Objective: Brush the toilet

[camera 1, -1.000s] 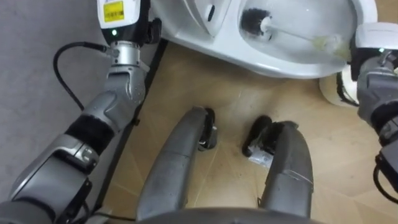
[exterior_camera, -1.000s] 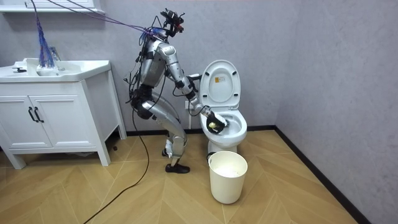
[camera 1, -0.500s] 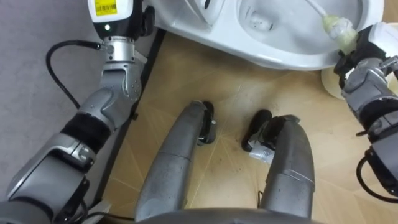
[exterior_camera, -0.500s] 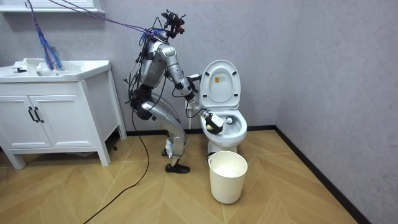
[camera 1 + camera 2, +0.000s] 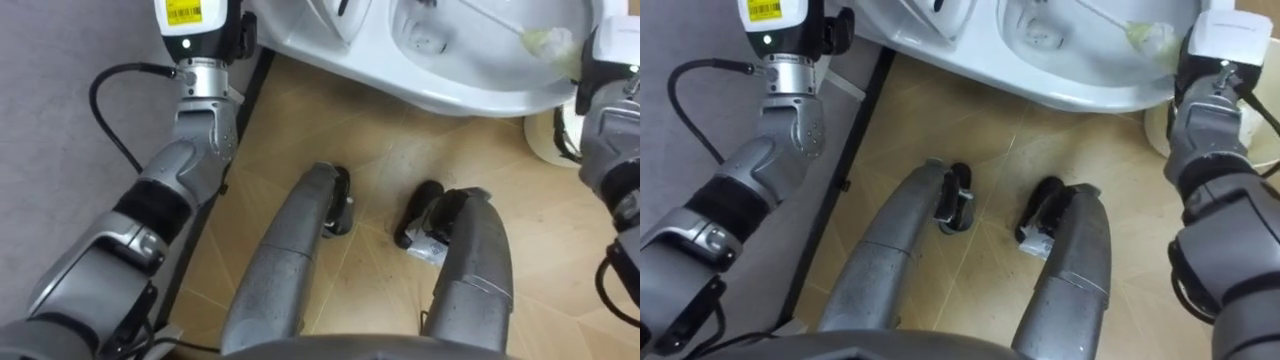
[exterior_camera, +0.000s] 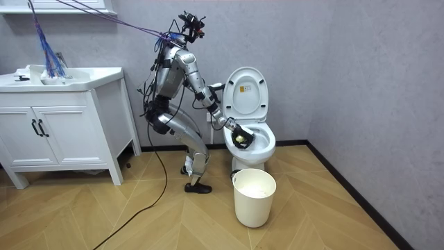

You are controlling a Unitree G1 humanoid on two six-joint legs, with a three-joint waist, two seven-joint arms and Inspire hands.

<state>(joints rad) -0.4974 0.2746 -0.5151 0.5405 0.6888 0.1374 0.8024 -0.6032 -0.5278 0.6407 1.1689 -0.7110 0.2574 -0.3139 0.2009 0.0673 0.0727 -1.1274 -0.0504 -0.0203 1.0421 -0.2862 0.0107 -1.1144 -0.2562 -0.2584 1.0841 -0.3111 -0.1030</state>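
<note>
Right hand [image 5: 1214, 45] wrapped on brush [image 5: 1148, 37] over toilet [image 5: 1090, 85] rim. Bin [image 6: 254, 205] crowds your right, wall [image 5: 40, 200] close on your left. Left hand [image 5: 197, 22]: can't tell.

White fixtures, tan herringbone floor, grey walls.

The toilet [image 5: 470, 85] is glossy white, with a yellowish label [image 6: 244, 88] inside its white lid [image 6: 254, 101]. The brush [image 5: 545, 40] has a pale shaft and a pale yellow-green grip. The floor [image 5: 370, 150] is tan wood laid in a herringbone pattern, edged by black skirting [image 5: 252, 88]. The walls [image 6: 374, 83] are speckled grey. The bin [image 6: 254, 201] is cream, and the cabinet [image 6: 69, 135] is white with black handles [image 6: 38, 127].
</note>
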